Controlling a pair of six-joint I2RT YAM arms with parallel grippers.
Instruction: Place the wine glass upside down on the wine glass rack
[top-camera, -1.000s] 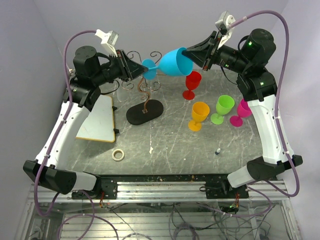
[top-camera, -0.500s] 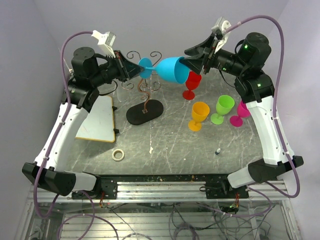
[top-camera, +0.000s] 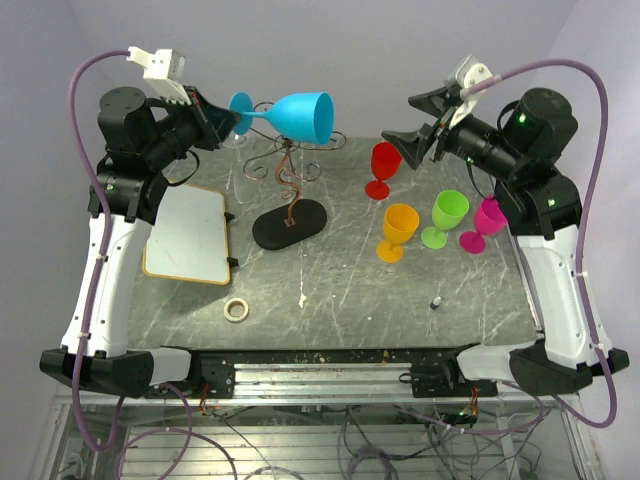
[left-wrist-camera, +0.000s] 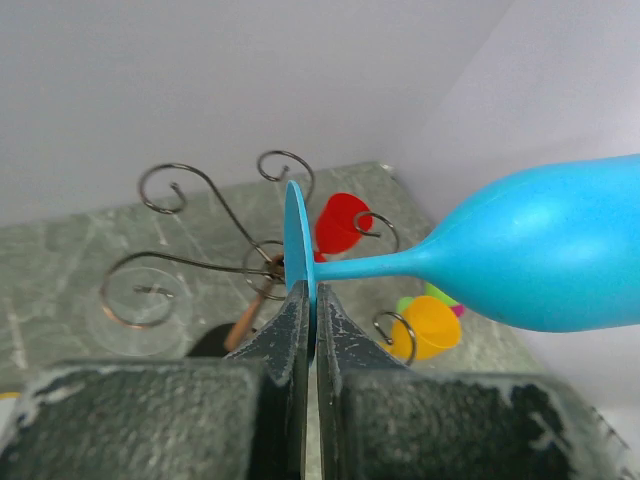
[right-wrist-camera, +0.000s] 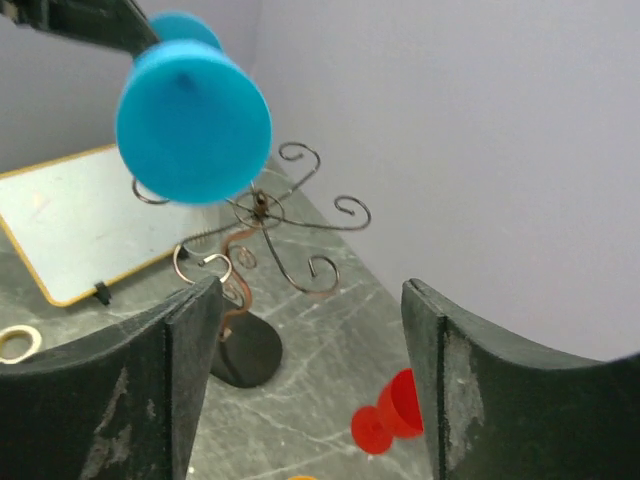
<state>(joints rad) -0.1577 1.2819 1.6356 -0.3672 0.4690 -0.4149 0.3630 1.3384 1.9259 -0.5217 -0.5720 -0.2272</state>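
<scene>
The light is bright and soft, coming from above. Shadows on the table (top-camera: 340, 290) are faint. My left pincer (left-wrist-camera: 311, 295) looks blurry up close. The blue glass (left-wrist-camera: 540, 250) shines a little.

Robot lab: aluminium-rail bench (top-camera: 330, 385), bare walls (top-camera: 360, 40).

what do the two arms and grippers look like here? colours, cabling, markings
Left arm and right arm: white link shells, black joint housings and bases. Left gripper and right gripper: dark wedge-shaped fingers, inner faces scuffed grey. White camera mount on each wrist. A mauve cable loops from each wrist to the base. Green LED on the right arm. No lettering legible.
</scene>
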